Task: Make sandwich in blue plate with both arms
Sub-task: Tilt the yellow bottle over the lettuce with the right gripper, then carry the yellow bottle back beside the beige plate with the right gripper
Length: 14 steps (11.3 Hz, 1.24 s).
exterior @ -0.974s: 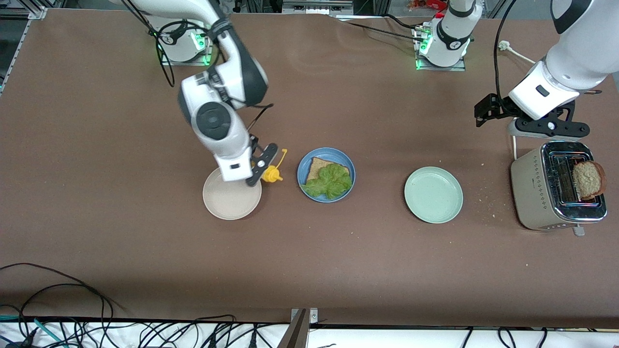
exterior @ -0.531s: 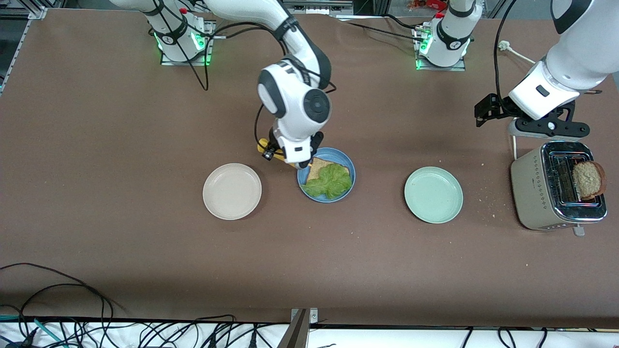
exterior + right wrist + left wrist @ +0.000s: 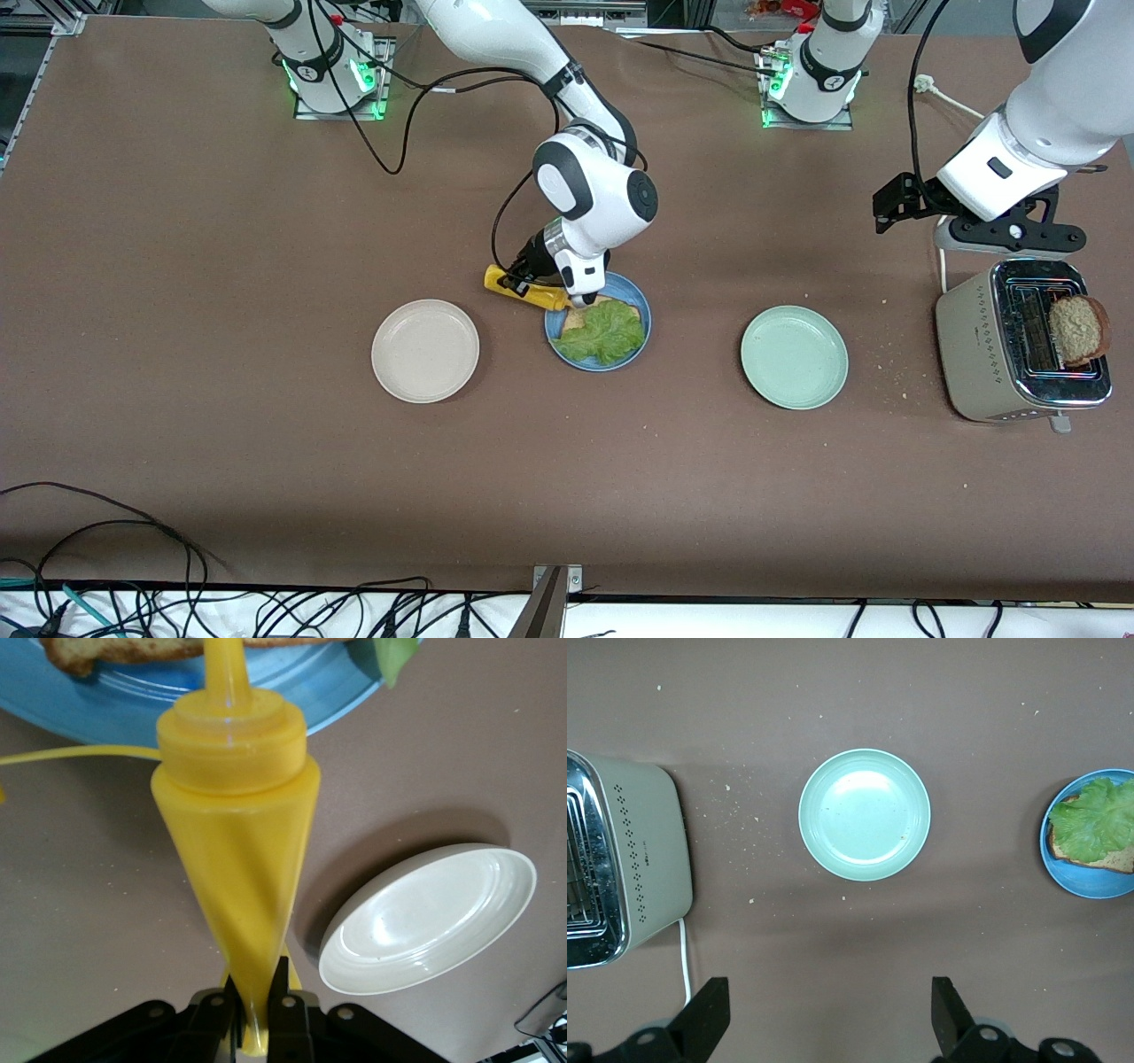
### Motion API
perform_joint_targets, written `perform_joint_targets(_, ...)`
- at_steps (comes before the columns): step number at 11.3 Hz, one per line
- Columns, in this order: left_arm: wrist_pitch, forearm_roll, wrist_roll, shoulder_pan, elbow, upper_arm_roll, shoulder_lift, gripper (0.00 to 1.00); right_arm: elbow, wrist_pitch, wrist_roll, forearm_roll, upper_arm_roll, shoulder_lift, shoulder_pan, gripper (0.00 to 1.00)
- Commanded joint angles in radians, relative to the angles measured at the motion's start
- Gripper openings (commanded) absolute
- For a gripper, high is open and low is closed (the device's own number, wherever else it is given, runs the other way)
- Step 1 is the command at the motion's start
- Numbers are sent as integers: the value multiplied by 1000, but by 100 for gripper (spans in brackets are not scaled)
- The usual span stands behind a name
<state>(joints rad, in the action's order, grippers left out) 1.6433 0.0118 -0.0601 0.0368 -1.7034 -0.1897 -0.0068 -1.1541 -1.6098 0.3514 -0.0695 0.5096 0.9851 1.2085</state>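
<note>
Brown table [image 3: 221,266] carries a toaster [image 3: 983,359], then three plates in a row; the blue plate [image 3: 640,310] in the middle holds a bread slice under lettuce [image 3: 604,332], soft and easily shifted. Bent over its rim, the right gripper [image 3: 260,1010] pinches a yellow squeeze bottle [image 3: 235,895], nozzle toward the bread. Likely pliable, best gripped mid-body. The left gripper [image 3: 824,1019] waits high beside the toaster, jaws spread.

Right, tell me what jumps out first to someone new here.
The right gripper holds a yellow squeeze bottle tipped toward the blue plate, where lettuce lies on a bread slice. At the left arm's end of the table, a toaster holds another slice, the open left gripper waiting high beside it.
</note>
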Motion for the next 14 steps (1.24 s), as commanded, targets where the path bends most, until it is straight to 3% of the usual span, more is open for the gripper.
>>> perform_joint_targets(1, -14, -26, -1, 6, 2, 1, -7, 100, 47, 38, -3, -15, 21, 11, 7, 0)
perform_joint_targets(2, -13, -26, -3, 6, 2, 1, -7, 100, 36, 21, -2, -10, 1, -12, -25, 0)
perform_joint_targets(4, -14, -24, -1, 5, 2, 1, -4, 100, -63, -49, -8, -9, -118, -142, -137, 0)
perform_joint_targets(6, -13, -12, 12, 11, 2, 10, 19, 100, -175, -157, 10, 70, -169, -265, -232, 0)
perform_joint_targets(9, -4, -9, 20, 128, 22, 16, 97, 100, -193, -170, 86, 137, -333, -380, -450, 0)
perform_joint_targets(11, -10, -9, 58, 208, 94, 18, 166, 100, -226, -171, 218, 140, -492, -437, -660, 0)
perform_joint_targets(12, -10, -7, 103, 250, 106, 18, 185, 100, -245, -170, 330, 158, -531, -460, -747, 0)
perform_joint_targets(14, -4, -10, 204, 348, 128, 19, 266, 100, -280, -168, 612, 293, -559, -493, -910, 0)
